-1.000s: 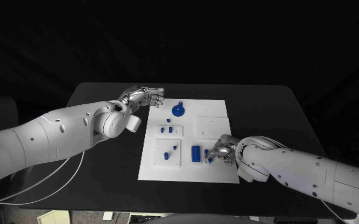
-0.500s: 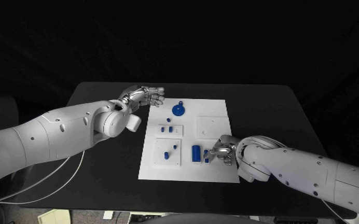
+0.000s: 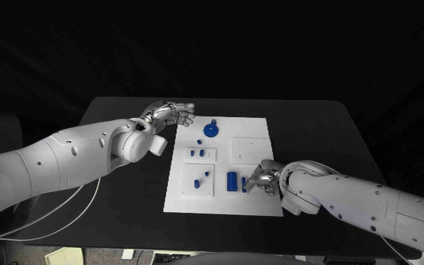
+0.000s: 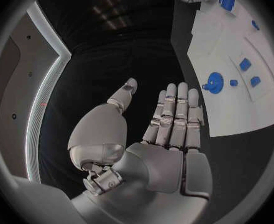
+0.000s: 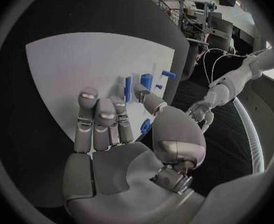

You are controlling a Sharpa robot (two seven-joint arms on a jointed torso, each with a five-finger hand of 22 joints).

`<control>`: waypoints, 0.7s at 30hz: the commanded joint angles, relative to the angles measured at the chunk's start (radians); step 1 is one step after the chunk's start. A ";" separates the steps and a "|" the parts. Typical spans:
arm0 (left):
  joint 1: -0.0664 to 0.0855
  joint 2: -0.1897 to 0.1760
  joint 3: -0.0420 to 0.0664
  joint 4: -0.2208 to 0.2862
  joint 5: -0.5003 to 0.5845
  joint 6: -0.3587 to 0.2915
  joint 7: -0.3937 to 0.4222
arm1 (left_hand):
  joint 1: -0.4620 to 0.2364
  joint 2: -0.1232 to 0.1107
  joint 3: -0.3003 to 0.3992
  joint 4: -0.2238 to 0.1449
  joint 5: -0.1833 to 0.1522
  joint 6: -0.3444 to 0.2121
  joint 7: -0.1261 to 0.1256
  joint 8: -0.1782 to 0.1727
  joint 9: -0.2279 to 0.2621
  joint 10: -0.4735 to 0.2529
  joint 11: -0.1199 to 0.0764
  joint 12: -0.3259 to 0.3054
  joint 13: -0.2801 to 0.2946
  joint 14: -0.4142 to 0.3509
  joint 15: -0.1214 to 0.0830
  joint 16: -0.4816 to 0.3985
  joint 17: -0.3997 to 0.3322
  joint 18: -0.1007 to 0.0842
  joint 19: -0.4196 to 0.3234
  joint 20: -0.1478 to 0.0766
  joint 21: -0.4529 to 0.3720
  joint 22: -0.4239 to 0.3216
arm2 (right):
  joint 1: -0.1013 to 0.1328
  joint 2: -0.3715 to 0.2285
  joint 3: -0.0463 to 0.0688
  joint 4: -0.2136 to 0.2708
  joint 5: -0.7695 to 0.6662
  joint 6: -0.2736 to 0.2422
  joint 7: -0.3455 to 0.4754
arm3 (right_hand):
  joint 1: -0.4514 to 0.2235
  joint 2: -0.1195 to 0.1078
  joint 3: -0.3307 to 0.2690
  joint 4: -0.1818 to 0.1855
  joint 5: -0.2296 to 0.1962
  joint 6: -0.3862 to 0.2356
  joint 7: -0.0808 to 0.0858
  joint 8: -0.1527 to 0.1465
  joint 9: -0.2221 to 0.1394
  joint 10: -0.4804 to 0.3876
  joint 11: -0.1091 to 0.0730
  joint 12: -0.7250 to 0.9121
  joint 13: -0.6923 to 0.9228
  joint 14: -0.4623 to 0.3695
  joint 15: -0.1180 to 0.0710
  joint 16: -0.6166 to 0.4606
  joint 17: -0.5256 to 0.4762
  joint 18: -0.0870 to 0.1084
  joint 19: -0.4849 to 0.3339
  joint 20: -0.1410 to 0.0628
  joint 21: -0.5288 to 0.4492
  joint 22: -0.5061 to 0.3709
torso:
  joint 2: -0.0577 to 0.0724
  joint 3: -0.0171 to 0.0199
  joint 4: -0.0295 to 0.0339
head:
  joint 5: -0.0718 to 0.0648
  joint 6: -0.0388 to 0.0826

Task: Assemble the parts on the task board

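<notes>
The task board [image 3: 250, 149], a flat white plate with shallow raised panels, lies at the middle of the black table [image 3: 106, 110] and carries several small blue parts. A round gear-like part with a short stem [image 3: 211, 129] stands toward the board's 12 o'clock end, two little blocks [image 3: 196, 153] sit near its centre, two small pegs [image 3: 200, 180] lie toward 7 o'clock, and an upright rectangular block [image 3: 231, 181] stands near 5 o'clock. The parts look like hard moulded plastic: probably light, stiff and rather smooth, so they would best be pinched by their flat sides or by the stem, low down, to keep them from tipping or slipping. The right hand [image 3: 264, 178] hovers over the board at about 4 o'clock, just beside the rectangular block; in the right wrist view a small blue piece [image 5: 145, 125] sits between its thumb and fingers, seemingly pinched. The left hand [image 3: 170, 113] hovers off the board's 11 o'clock corner, fingers extended and holding nothing.
</notes>
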 commanded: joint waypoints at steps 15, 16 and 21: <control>0.001 0.006 0.001 -0.003 0.003 0.016 0.009 | -0.002 0.005 0.002 0.007 -0.002 -0.002 -0.002 0.003 -0.001 0.004 0.002 -0.003 -0.002 0.009 0.001 -0.006 0.002 0.013 0.005 0.002 -0.005 0.001 | -0.001 0.002 -0.002 -0.039 -0.018 0.000 0.032 | -0.023 -0.002 -0.011 0.007 -0.001 0.004 0.003 0.001 -0.005 -0.001 -0.002 0.005 0.000 0.001 -0.007 -0.008 0.003 0.015 -0.001 0.002 -0.007 0.013 | -0.001 -0.0004 -0.0012 | -0.002 0.003; 0.000 0.007 0.001 -0.003 0.003 0.017 0.010 | -0.002 0.005 0.002 0.007 -0.002 -0.002 -0.002 0.003 -0.001 0.004 0.002 -0.003 -0.002 0.009 0.001 -0.006 0.003 0.013 0.005 0.002 -0.005 0.002 | 0.000 -0.004 -0.002 -0.035 -0.003 0.000 0.041 | -0.026 -0.008 -0.012 0.009 -0.002 0.004 0.003 0.001 -0.006 -0.001 -0.002 0.004 -0.001 0.001 -0.007 -0.008 0.003 0.015 0.000 0.001 -0.007 0.013 | -0.001 -0.0005 -0.0016 | -0.002 0.003; 0.000 0.011 0.000 -0.008 0.004 0.016 0.009 | -0.002 0.006 0.002 0.007 -0.002 -0.002 -0.002 0.003 -0.001 0.004 0.002 -0.003 -0.002 0.009 0.001 -0.006 0.003 0.013 0.005 0.002 -0.005 0.002 | 0.017 -0.023 -0.001 -0.036 0.120 -0.016 0.161 | -0.047 -0.056 -0.013 0.029 -0.007 -0.017 0.008 -0.010 -0.011 -0.010 0.002 0.000 -0.001 -0.001 -0.005 -0.013 0.001 0.015 -0.003 0.000 -0.013 0.011 | -0.003 -0.0015 -0.0004 | -0.003 0.014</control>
